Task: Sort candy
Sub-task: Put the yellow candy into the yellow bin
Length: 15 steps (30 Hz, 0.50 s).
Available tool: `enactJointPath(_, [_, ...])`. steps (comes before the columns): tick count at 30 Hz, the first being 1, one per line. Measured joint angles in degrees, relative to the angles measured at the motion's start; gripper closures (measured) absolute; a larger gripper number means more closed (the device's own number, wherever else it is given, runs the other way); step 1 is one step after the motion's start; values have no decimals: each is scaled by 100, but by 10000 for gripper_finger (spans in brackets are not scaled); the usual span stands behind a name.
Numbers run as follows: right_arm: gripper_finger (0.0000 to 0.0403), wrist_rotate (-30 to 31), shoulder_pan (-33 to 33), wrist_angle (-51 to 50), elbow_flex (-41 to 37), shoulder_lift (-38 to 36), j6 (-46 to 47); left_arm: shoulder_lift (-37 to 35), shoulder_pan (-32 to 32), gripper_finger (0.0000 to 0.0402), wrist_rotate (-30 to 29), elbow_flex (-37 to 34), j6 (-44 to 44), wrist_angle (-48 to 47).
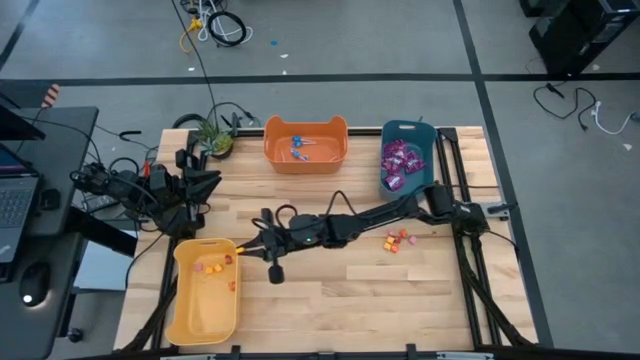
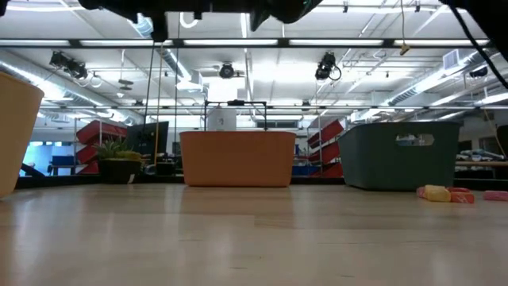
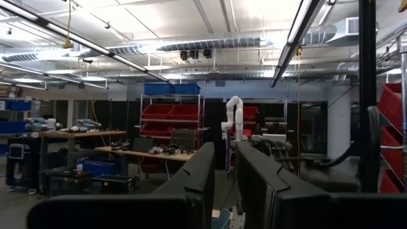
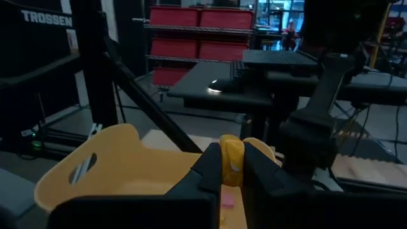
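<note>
Looking straight down, the right hand hung at the near corner of the yellow plastic bin, which already held a few small orange and pink sweets. Blue-wrapped lollipops lay in the orange plastic bin, shiny purple packets in the teal plastic bin, and several orange and pink pieces remained loose on the wooden worktop. The left hand waited folded at the far left; its fingers stood slightly apart.

At table height, those loose pieces sat low at the right.

From the right wrist, the fingers were clamped on a small yellow wrapped sweet above the yellow bin. Such pieces probably weigh almost nothing and slip easily; pinching across the middle suits them.
</note>
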Motion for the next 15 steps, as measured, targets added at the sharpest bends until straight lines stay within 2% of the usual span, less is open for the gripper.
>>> enactJointPath(8, [372, -405, -138, 119, 816, 665, 157, 0, 0, 335, 0, 0, -5, -52])
enactJointPath(15, [373, -527, -241, 167, 1445, 1138, 198, 2, 0, 335, 0, 0, -7, -104])
